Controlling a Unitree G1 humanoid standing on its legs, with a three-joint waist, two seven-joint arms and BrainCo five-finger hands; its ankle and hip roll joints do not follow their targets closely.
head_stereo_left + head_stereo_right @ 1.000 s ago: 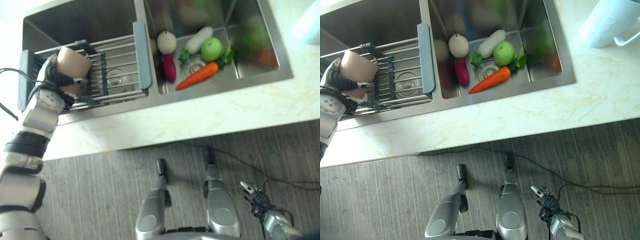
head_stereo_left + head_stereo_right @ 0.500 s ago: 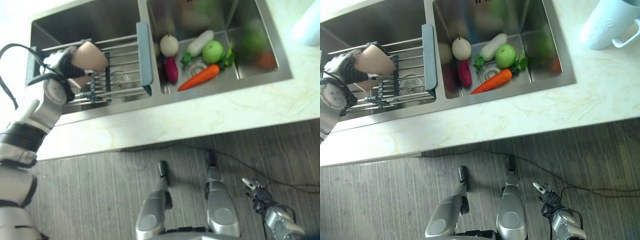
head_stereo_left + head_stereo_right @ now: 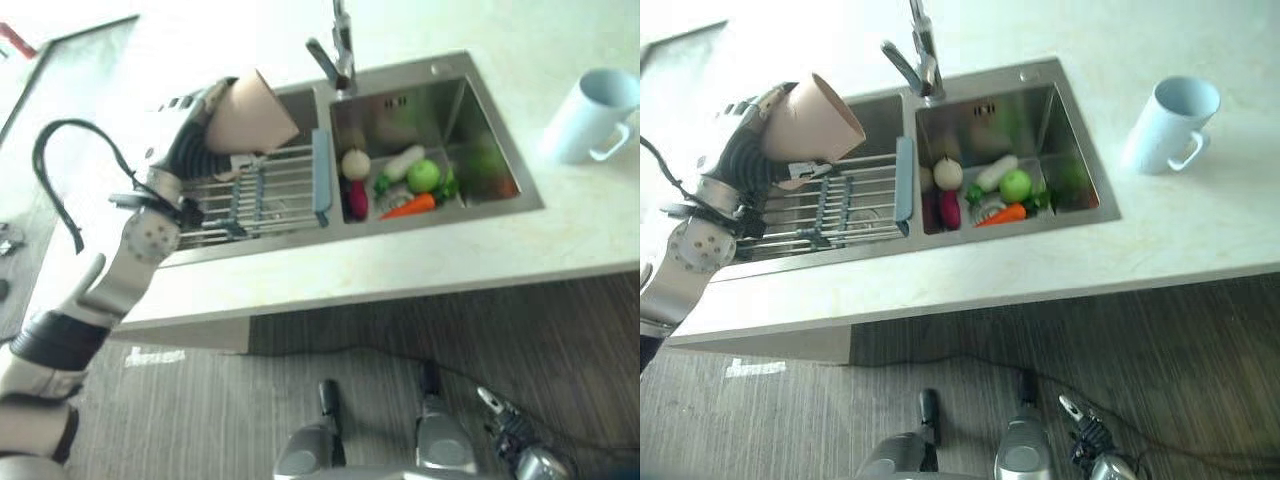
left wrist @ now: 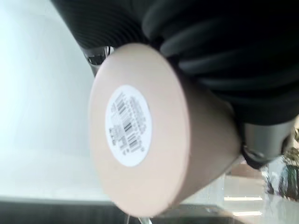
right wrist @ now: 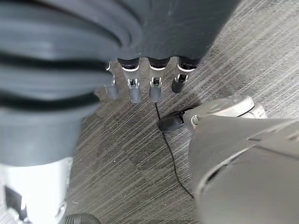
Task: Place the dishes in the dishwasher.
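A beige cup (image 3: pixel 252 112) is in my left hand (image 3: pixel 195 135), lifted above the far left side of the sink and lying on its side with its mouth facing right. The left wrist view shows its round base (image 4: pixel 135 126) with a white sticker, and my left hand (image 4: pixel 224 60) curled round its wall. My right hand (image 5: pixel 154 88) hangs low over the floor at the lower right (image 3: pixel 1080 432), fingers straight and holding nothing.
A wire rack (image 3: pixel 260 190) with a blue end piece spans the left basin of the steel sink (image 3: pixel 500 205). The right basin holds a carrot (image 3: pixel 408 205), a green apple (image 3: pixel 424 176) and other vegetables. A tap (image 3: pixel 915 55) stands behind the sink. A pale blue mug (image 3: pixel 1165 125) stands on the counter at right.
The camera has pulled back and now shows more of the counter. My left hand has raised the cup from the rack and carried it toward the back of the sink.
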